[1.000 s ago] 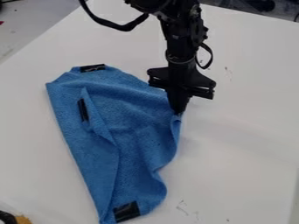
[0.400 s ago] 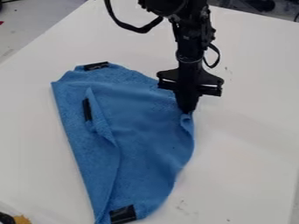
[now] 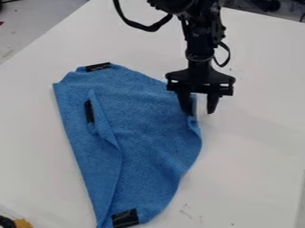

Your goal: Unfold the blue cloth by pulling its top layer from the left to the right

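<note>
The black gripper [image 3: 200, 111] hangs at the right edge of the blue cloth [image 3: 149, 129], its two fingers spread apart. One finger is over the cloth's right edge and the other is above the white table, with no cloth between them. Spread over the table's left and middle, the cloth has a fold running down its left part. Black tape patches mark it at the top [image 3: 98, 67], on the fold [image 3: 89, 111] and at the bottom [image 3: 125, 218].
The white table [image 3: 256, 142] extends right of the cloth and beyond it. A black and yellow object [image 3: 22, 223] is at the bottom left corner. Dark items [image 3: 265, 5] lie past the table's far edge.
The gripper moved right with the cloth's right edge pinched in it, spreading the cloth wider and smoother. Since the last earlier frame its fingers have opened and let the cloth go.
</note>
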`<move>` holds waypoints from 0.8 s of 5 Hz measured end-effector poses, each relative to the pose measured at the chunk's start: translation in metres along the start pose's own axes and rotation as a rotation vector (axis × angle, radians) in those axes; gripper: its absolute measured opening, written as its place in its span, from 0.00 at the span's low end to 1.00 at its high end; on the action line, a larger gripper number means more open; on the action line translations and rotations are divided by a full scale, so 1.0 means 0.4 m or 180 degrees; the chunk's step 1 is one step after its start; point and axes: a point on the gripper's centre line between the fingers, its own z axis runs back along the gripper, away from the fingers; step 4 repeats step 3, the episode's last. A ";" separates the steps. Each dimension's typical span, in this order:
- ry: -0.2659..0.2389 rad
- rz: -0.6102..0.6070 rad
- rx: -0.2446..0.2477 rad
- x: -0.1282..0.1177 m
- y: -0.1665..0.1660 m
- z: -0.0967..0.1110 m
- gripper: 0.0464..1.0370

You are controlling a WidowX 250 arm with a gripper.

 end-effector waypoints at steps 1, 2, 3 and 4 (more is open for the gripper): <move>0.0048 -0.0011 -0.0141 -0.010 -0.031 0.001 0.96; 0.0041 -0.0105 -0.0321 -0.007 -0.079 0.015 0.96; -0.0011 -0.0279 -0.0227 -0.011 -0.092 0.013 0.96; -0.0011 -0.0279 -0.0227 -0.011 -0.092 0.013 0.96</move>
